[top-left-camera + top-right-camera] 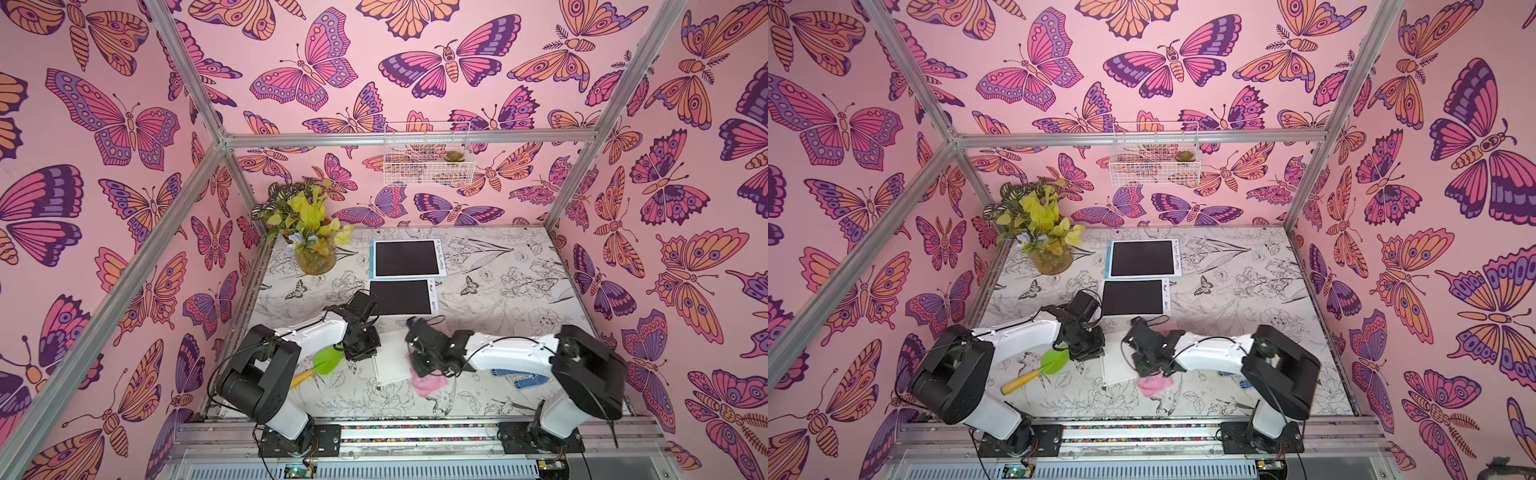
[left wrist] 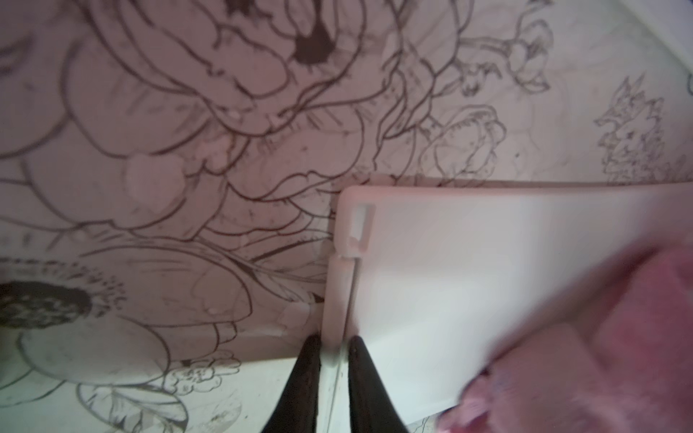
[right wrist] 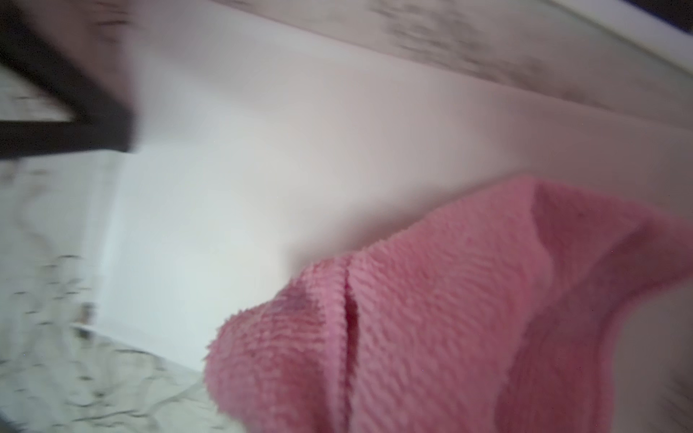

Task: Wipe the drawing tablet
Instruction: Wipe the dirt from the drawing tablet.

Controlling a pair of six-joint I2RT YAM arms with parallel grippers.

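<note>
A white rectangular plastic drawing tablet (image 1: 390, 360) is lying near the front middle of the flower-printed table (image 1: 519, 291), between the two arms. The left claw (image 2: 333, 343) is at the tablet's left edge with both black fingers (image 2: 300, 382) part open around it. The right claw (image 1: 422, 368) is gripping a fluffy pink microfibre cloth (image 3: 450, 318), which is draping over the tablet's near right corner; the right wrist is hiding that side in both top views. A green plastic scoop with a yellow handle (image 1: 326, 360) is lying just left of the left claw. Farther back, two black-screened writing tablets (image 1: 401, 297) are sitting one behind the other, and a leafy plant in a glass jar (image 1: 309, 232) is standing at the far left
</note>
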